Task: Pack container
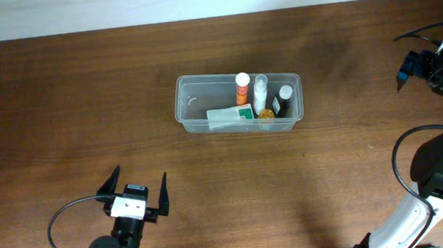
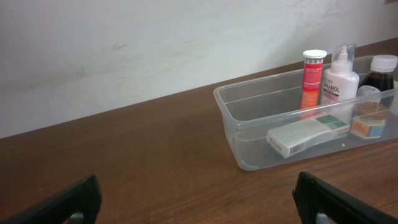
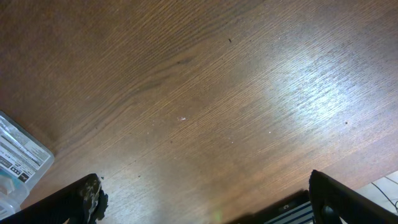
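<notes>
The container (image 1: 193,110) is a clear plastic tub in the middle of the table. It holds a white and green box (image 1: 231,116), an orange tube (image 1: 242,88), a white pump bottle (image 1: 260,93), a dark bottle (image 1: 283,99) and a small round orange item (image 1: 266,115). The left wrist view shows the container (image 2: 249,134) ahead on the right with the same items. My left gripper (image 1: 136,190) is open and empty near the front edge, well short of the tub; its fingers (image 2: 198,186) are spread wide. My right gripper (image 1: 422,61) is at the far right, open and empty (image 3: 205,186) above bare wood.
The table is dark wood (image 1: 61,97) with a white wall (image 2: 155,37) behind it. A clear plastic object with a printed label (image 3: 15,162) shows at the left edge of the right wrist view. A black striped part (image 3: 286,213) shows at the bottom of the right wrist view. Cables loop at the right (image 1: 402,153).
</notes>
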